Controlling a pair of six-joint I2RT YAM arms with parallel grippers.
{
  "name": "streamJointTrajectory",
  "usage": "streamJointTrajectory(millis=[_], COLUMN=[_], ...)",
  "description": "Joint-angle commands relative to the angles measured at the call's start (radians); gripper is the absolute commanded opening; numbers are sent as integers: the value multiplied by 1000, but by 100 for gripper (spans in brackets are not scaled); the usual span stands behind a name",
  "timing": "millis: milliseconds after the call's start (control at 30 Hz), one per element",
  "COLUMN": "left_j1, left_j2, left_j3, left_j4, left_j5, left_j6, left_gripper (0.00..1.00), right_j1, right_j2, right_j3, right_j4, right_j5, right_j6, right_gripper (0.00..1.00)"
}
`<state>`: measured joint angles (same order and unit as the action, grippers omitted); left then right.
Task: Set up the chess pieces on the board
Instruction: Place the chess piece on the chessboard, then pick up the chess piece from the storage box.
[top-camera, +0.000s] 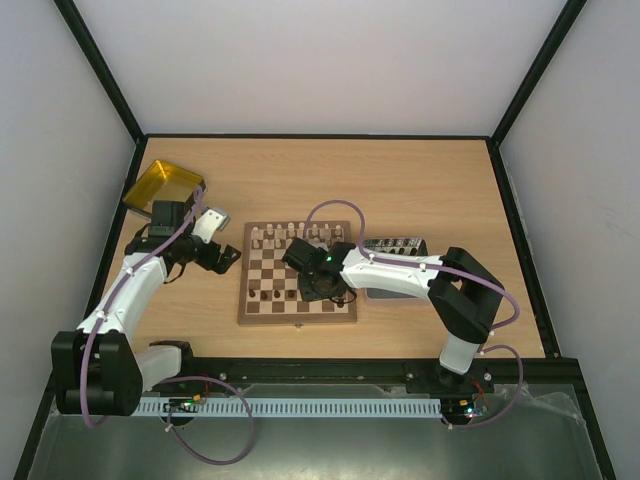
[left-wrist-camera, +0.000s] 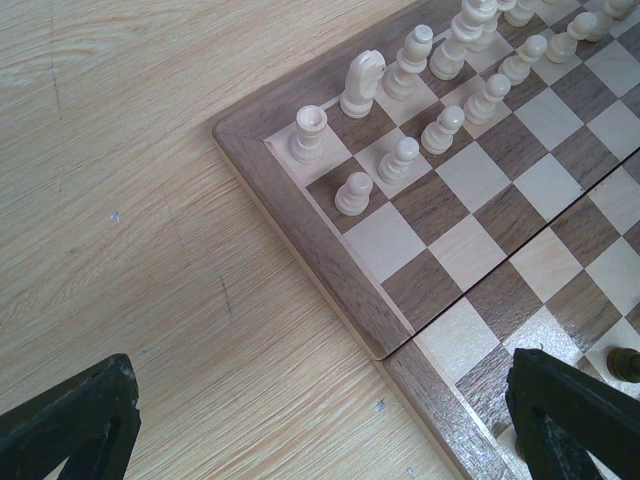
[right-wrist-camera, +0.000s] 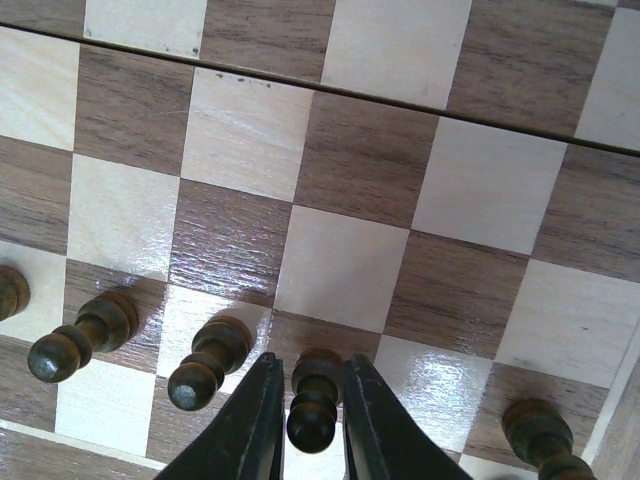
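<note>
The board (top-camera: 246, 300) lies mid-table, with pale cream chess pieces (top-camera: 290, 234) along its far rows and dark ones (top-camera: 275, 293) near the front. In the right wrist view my right gripper (right-wrist-camera: 310, 425) is part open around a dark pawn (right-wrist-camera: 314, 405) standing on a dark square, beside other dark pawns (right-wrist-camera: 208, 365). My left gripper (left-wrist-camera: 320, 425) is open and empty above the table at the board's left edge (left-wrist-camera: 330, 270). Its fingers (left-wrist-camera: 80, 420) are spread wide. A pale rook (left-wrist-camera: 309, 132), knight (left-wrist-camera: 362, 84) and pawns (left-wrist-camera: 353, 193) stand in the corner.
A yellow translucent tray (top-camera: 160, 185) sits at the far left behind the left arm. A grey metallic tray (top-camera: 395, 245) lies just right of the board, under the right arm. Black frame rails edge the table.
</note>
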<state>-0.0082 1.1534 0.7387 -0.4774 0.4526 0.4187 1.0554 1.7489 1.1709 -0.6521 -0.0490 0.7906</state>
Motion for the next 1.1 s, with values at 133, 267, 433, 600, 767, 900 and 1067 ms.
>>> streamJointTrajectory(millis=[133, 267, 433, 600, 767, 900, 1067], left_j1=[-6, -6, -6, -7, -7, -7, -9], left_j2=[-1, -2, -2, 7, 8, 4, 6], left_j3=[-13, -12, -12, -10, -10, -10, -9], left_j4=[0, 0, 0, 0, -1, -2, 0], left_j5=[9, 8, 9, 9, 7, 8, 8], left_j6=[5, 5, 5, 5, 4, 5, 3], left_gripper=[99, 100, 100, 100, 100, 100, 100], right_j1=[7, 6, 5, 2, -20, -98, -319], right_j2=[-10, -14, -28, -44, -68, -148, -289], right_j3=[19, 25, 41, 83, 131, 110, -40], right_j4=[-7, -10, -34, -78, -131, -163, -140], right_j5=[24, 28, 51, 86, 121, 169, 146], right_j6=[9, 12, 11, -6, -18, -16, -38], right_gripper=[19, 19, 19, 20, 20, 20, 20])
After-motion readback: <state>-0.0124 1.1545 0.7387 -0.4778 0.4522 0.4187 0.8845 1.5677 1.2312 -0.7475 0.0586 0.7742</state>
